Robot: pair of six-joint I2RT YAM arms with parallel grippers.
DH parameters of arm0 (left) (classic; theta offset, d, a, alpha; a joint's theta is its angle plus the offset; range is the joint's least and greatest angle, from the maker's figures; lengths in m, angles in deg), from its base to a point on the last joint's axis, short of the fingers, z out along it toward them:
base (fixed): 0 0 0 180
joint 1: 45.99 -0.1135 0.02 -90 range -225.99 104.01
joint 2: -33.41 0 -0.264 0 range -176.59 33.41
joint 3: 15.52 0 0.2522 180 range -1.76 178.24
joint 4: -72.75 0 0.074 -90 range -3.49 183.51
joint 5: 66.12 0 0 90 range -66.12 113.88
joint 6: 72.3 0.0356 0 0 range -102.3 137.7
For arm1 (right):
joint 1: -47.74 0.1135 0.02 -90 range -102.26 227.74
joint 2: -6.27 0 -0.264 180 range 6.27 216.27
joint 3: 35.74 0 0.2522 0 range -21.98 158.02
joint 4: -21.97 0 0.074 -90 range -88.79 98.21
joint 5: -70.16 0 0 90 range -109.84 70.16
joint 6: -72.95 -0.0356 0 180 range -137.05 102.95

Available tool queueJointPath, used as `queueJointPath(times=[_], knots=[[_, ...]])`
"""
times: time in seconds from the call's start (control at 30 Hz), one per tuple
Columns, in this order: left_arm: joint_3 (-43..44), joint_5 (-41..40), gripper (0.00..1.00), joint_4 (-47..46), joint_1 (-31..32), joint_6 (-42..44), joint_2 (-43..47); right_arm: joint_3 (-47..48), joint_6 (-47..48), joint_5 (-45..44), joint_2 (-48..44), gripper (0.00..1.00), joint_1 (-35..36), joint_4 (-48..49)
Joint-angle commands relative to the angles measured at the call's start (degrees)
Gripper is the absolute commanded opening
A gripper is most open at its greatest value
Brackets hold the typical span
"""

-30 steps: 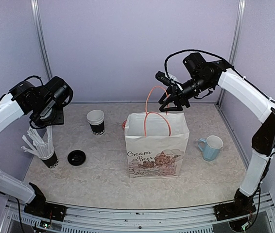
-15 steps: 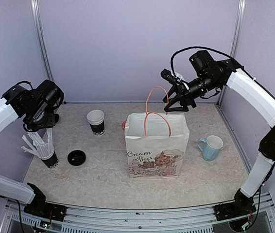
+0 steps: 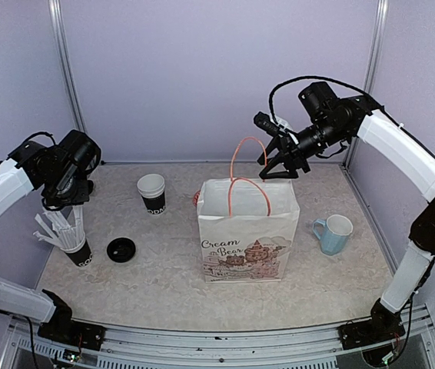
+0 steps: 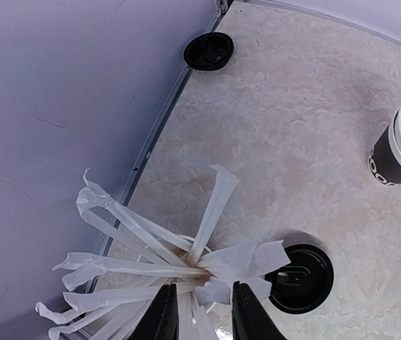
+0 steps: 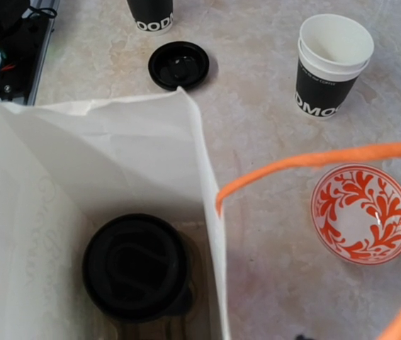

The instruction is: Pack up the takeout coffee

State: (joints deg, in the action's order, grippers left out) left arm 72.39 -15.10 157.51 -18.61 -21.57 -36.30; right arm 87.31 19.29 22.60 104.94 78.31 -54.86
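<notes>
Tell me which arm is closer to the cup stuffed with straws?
Left. The left gripper hangs just above the straw cup; the right gripper hovers over the distant paper bag.

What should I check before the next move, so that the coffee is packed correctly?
1. Lidded cup stands inside the bag: ok.
2. Bag upright, mouth open: ok.
3. Second cup has its lid on: not ok; it lies loose on the table.
4. Left pincer aimed at coffee: not ok; it straddles the straws.
5. Right pincer open and empty above the bag: ok.
</notes>
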Motion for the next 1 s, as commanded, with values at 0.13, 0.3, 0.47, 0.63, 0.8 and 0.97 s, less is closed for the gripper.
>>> queueJointPath(times=[0.13,0.3,0.47,0.63,0.8,0.97], knots=[[-0.8,-1.1,0.36,-4.7,-1.6,3.6,-0.7,0.0,0.0,0.5,0.2,0.55,-0.2,0.1],[-1.0,-0.5,0.31,-6.2,-2.0,4.9,-1.5,-0.1,0.0,0.0,0.1,0.55,-0.2,0.0],[-1.0,-0.1,0.13,-5.5,-2.0,4.7,-1.9,0.1,-0.1,-0.2,-0.4,0.55,-0.2,-0.1],[-0.6,-0.3,0.00,-4.7,-1.9,3.7,-0.3,0.3,-0.3,-1.0,-1.1,0.55,-0.2,-0.1],[3.0,-0.6,0.00,-2.0,-2.0,3.2,0.6,0.8,-0.4,-1.6,-1.7,0.56,-0.2,-0.4],[11.2,-1.9,0.00,0.8,-2.0,4.0,0.9,1.5,-0.1,-1.7,-2.2,0.58,-0.2,-1.0]])
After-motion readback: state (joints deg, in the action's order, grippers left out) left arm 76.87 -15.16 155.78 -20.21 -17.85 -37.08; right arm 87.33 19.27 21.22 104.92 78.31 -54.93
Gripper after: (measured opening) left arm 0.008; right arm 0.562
